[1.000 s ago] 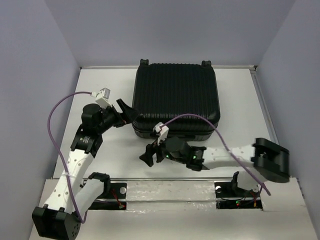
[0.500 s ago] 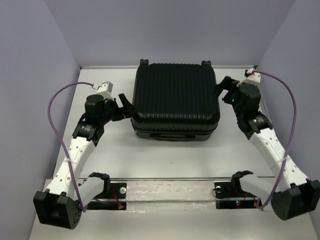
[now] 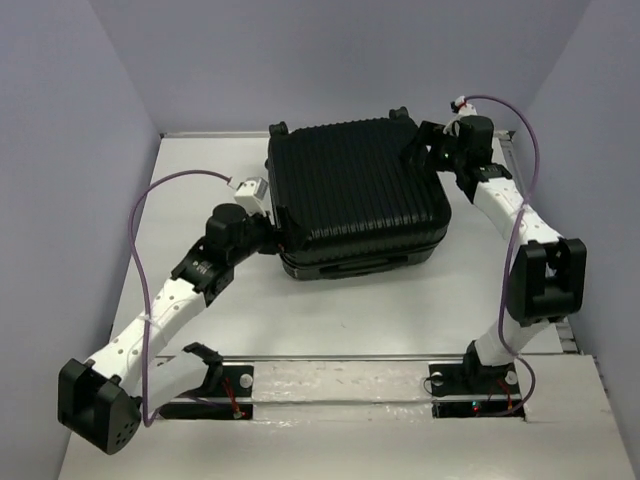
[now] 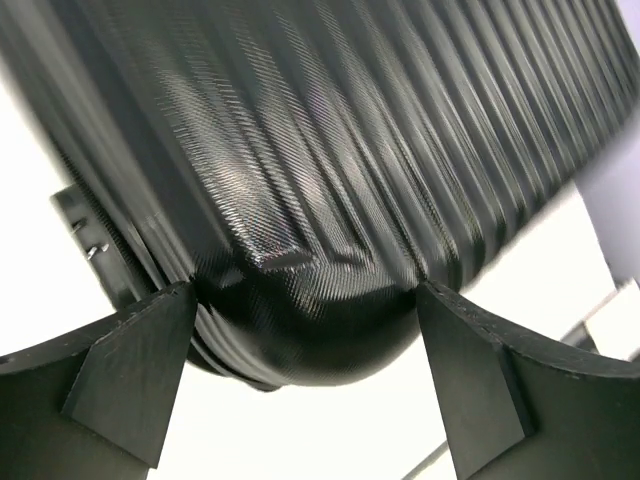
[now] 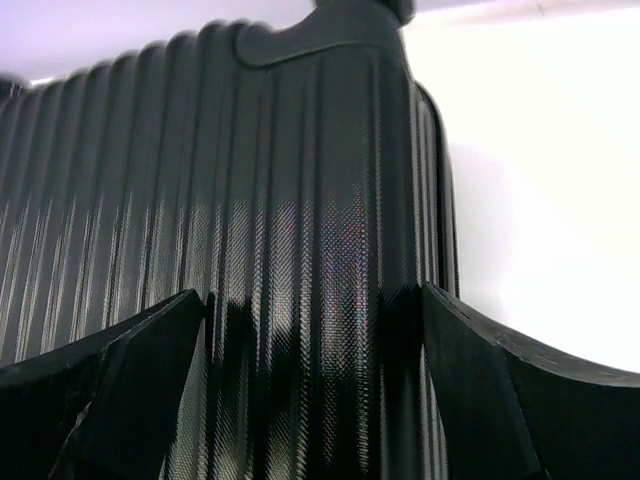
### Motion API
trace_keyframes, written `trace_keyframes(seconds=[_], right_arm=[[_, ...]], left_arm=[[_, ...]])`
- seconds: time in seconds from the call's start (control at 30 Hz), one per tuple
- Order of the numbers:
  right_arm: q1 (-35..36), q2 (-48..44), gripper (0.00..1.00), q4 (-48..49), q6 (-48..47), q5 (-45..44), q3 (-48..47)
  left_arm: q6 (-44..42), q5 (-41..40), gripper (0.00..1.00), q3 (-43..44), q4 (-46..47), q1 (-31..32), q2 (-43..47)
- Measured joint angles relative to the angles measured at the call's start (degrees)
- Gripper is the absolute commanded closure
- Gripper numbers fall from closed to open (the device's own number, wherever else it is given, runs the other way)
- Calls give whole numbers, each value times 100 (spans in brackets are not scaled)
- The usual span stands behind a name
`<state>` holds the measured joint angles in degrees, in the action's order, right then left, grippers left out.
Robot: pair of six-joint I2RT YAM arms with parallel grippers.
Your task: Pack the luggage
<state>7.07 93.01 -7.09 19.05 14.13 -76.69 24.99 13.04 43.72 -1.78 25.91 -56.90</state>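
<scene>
The luggage [image 3: 355, 190] is a black ribbed hard-shell suitcase, closed and lying flat on the white table, turned slightly askew. My left gripper [image 3: 278, 232] is at its near-left corner. In the left wrist view this gripper [image 4: 305, 385] is open, and the rounded corner of the luggage [image 4: 330, 170] bulges between its fingertips [image 4: 135, 375]. My right gripper [image 3: 422, 150] is at the far-right corner. In the right wrist view it [image 5: 310, 390] is open, hovering close over the ribbed shell [image 5: 250, 200] near a wheel [image 5: 360, 15].
The white table [image 3: 350, 320] is boxed in by grey walls on the left, back and right. The luggage's two wheels [image 3: 278, 128] point at the back wall. The arm bases sit on a rail [image 3: 330, 375] at the near edge. Purple cables loop off both wrists.
The right arm swung from in front of the luggage round to its far-right corner. The left gripper moved onto the near-left corner. The luggage has turned slightly counter-clockwise.
</scene>
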Motion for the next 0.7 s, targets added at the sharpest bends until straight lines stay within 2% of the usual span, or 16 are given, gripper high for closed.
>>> trace_keyframes(seconds=[0.13, 0.27, 0.37, 0.53, 0.7], right_arm=[[-24, 1123, 5, 380, -195, 542, -1064], [120, 2277, 0, 476, -74, 1416, -2428], [411, 3077, 0, 450, 234, 2011, -3547], [962, 3722, 0, 389, 820, 2350, -4656], [1185, 3615, 0, 92, 1110, 2651, -4994]], left_arm=[[245, -431, 1, -372, 225, 1014, 282], [713, -356, 1, -529, 278, 2100, 264], [927, -212, 1, -527, 365, 2612, 186], [997, -234, 1, -216, 50, 2736, 96], [887, -345, 1, 435, -68, 2520, -258]])
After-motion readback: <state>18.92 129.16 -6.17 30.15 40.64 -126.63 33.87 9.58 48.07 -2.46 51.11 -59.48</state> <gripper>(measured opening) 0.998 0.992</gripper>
